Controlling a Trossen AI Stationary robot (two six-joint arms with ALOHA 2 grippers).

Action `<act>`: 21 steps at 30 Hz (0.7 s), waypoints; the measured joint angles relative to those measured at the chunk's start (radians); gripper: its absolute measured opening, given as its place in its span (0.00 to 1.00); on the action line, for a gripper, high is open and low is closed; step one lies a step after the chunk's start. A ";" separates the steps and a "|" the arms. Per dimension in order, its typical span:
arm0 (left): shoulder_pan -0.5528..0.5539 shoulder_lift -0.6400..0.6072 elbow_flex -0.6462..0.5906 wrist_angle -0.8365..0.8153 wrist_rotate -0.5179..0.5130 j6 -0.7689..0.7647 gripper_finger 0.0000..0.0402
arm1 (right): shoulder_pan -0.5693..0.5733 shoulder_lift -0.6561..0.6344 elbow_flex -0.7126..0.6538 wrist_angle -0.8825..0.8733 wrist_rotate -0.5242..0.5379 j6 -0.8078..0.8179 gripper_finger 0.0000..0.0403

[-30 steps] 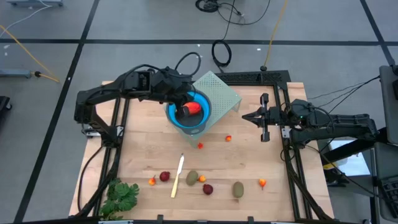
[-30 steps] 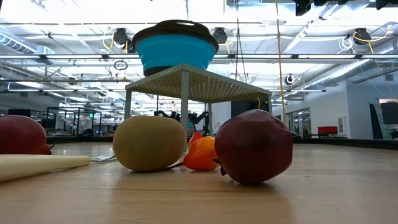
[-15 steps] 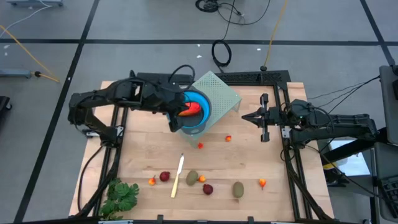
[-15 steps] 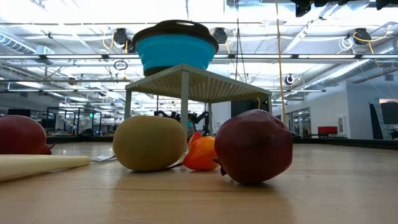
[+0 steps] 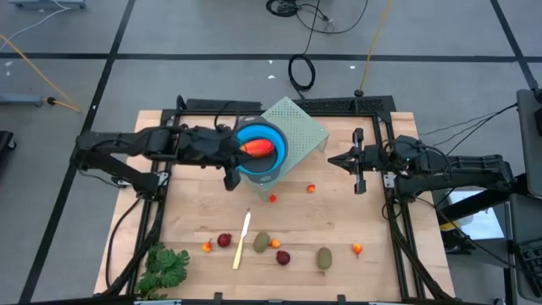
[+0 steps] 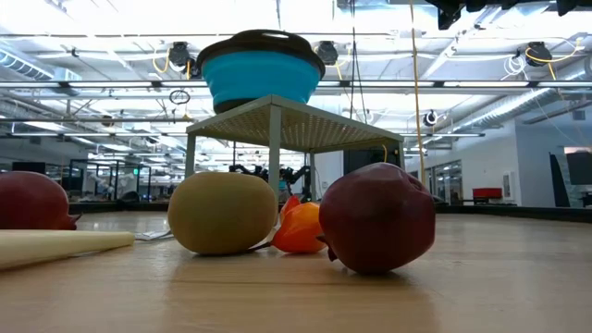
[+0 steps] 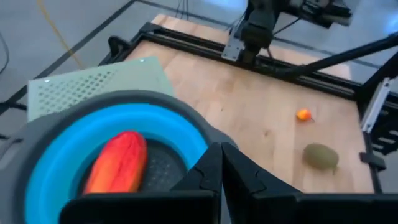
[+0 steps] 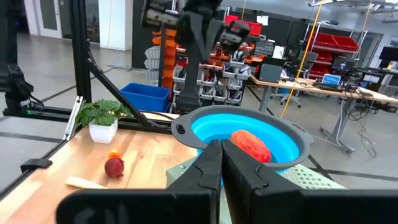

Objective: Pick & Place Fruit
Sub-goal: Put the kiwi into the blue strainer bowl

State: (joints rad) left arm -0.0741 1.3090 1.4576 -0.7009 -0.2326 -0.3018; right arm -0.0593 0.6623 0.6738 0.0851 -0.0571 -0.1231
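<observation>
Step in hand, by my reading: left gripper [image 5: 230, 176], fingers pressed together and empty, sits just left of the blue collapsible bowl [image 5: 278, 157]; best to clear its rim before descending. Right gripper [image 5: 359, 161], clenched, waits far right. Orange-red oblong fruit [image 5: 259, 147], textured, lies in the bowl. Smooth ovals [image 5: 324, 257] and dark red balls [image 5: 283, 257] lie near-side.

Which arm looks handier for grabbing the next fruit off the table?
Probably the left. Its gripper is empty, fingers shut, just beside the bowl, above the open boards where the small red piece lies. The right gripper waits at the table's right edge, nearer the orange piece.
</observation>
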 joint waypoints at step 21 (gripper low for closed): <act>-0.111 -0.367 -0.552 0.390 -0.057 -0.041 0.01 | 0.079 0.120 0.000 0.023 -0.102 0.061 0.01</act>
State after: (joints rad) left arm -0.1855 0.9418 0.9058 -0.3108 -0.2892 -0.3428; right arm 0.0195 0.7821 0.6739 0.1080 -0.1589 -0.0624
